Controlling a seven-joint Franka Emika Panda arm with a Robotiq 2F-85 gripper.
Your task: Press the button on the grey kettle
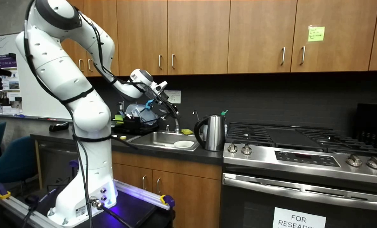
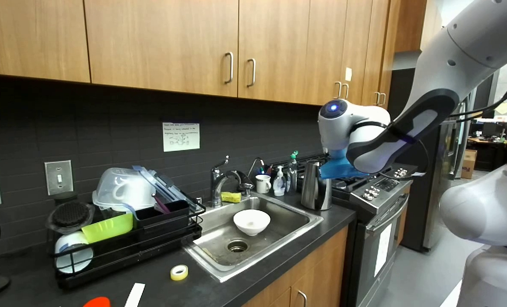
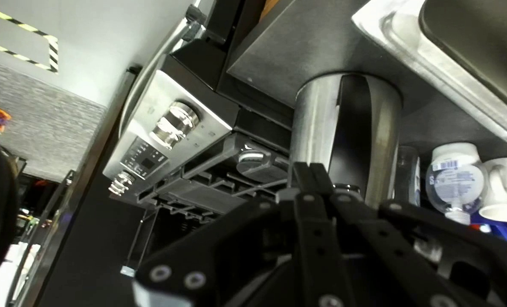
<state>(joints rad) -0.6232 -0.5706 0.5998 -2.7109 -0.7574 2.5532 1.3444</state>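
Wooden cabinets (image 1: 198, 34) run across the top of both exterior views. The white arm (image 1: 90, 117) reaches in toward the kettle, its far end slanting downward. The stove (image 1: 251, 210) stands at the end of the dark counter (image 2: 202, 292), and the sink (image 2: 279, 230) is set into that counter. A black rack (image 2: 151, 249) stands on the counter, at the end of the sink away from the stove.

The kettle (image 1: 216, 133) – shiny grey, upright – is on the counter between sink and stove, its dark handle (image 1: 196, 131) on the sink side in an exterior view. I cannot make out the button. The gripper (image 3: 311, 166) has its fingers pressed together; they overlap the kettle in the wrist view, but in an exterior view it shows apart from the handle.

A white bowl (image 2: 252, 221) sits in the sink. Near the kettle stand a soap bottle (image 2: 279, 183) and a mug (image 2: 263, 184). Smallest – a yellow sponge (image 2: 231, 197) behind the sink and a tape roll (image 2: 179, 272) in front of the rack.
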